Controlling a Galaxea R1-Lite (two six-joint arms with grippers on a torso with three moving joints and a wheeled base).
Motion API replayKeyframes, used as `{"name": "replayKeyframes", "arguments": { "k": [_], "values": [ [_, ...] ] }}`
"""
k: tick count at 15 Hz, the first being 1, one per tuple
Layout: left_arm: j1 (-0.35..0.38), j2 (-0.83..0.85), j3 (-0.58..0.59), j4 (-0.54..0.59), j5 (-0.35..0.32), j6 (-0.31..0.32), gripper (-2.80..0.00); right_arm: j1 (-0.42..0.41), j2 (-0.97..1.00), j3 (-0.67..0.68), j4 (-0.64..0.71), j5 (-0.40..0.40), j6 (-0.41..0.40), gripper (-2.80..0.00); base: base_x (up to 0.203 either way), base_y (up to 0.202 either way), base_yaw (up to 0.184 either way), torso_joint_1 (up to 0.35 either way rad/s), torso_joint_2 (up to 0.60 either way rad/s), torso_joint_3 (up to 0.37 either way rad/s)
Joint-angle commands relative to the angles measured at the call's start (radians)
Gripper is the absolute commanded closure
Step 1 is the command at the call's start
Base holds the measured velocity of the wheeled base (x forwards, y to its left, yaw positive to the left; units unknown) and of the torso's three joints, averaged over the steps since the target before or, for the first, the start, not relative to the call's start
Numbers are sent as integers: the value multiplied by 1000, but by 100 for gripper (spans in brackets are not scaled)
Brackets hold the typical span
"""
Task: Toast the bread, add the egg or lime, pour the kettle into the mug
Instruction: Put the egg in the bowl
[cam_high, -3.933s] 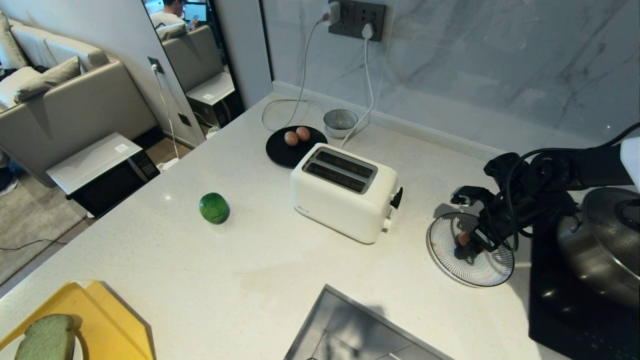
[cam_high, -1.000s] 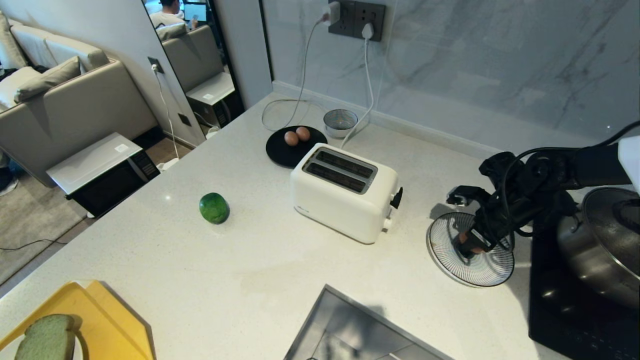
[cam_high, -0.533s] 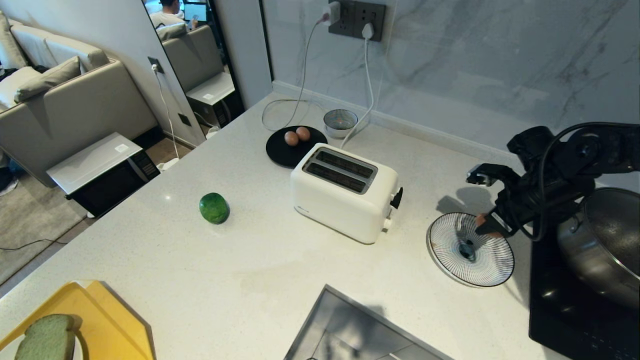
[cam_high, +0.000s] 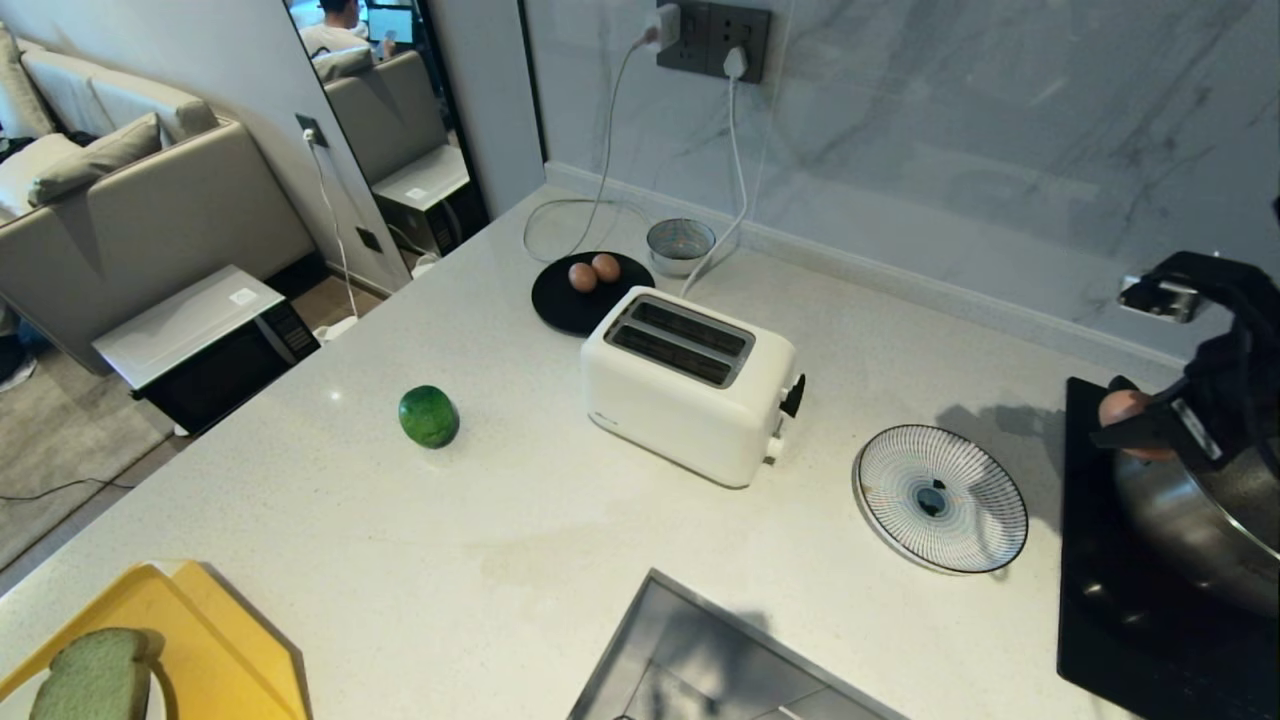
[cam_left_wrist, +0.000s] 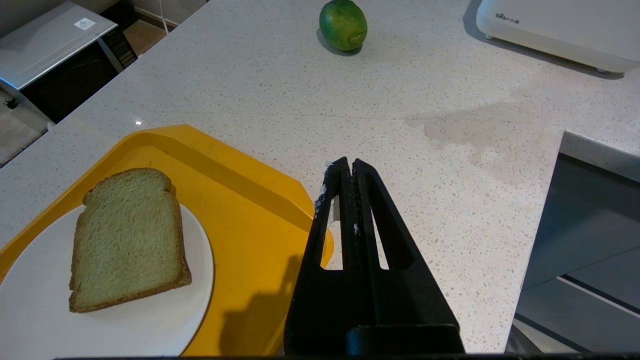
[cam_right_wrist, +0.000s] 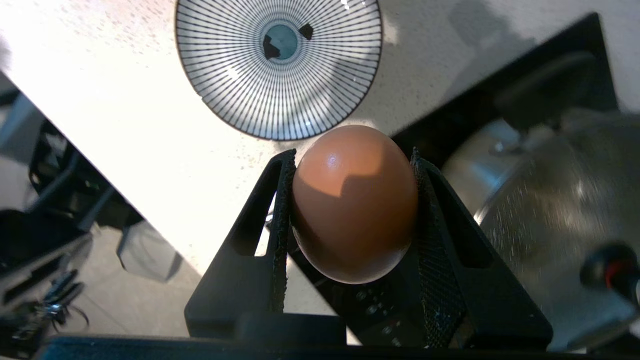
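Two right gripper (cam_right_wrist: 352, 155) fingers pinch the egg (cam_right_wrist: 355, 202); left gripper (cam_left_wrist: 345, 167) fingers pressed together; toaster (cam_high: 688, 383) logo unreadable.

My right claw (cam_right_wrist: 350, 165) is raised at the far right, both fingers (cam_right_wrist: 280, 210) pressed against the egg (cam_right_wrist: 355, 205), wrist angled downward. My left claw (cam_left_wrist: 348, 167) sits parked raised, tips squeezed together with nothing between them.
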Motion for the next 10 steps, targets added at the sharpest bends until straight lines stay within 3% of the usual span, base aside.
{"name": "replayKeyframes", "arguments": {
  "k": [1,5,10],
  "values": [
    [1,-1,2,0,0,0,0,-9,-212,75,3,0,38,0,0,0,0,0,0,0],
    [1,-1,2,0,0,0,0,-13,-376,182,1,-62,60,0,0,0,0,0,0,0],
    [1,-1,2,0,1,0,0,-11,-396,188,1,-69,47,0,0,0,0,0,0,0]
  ]
}}
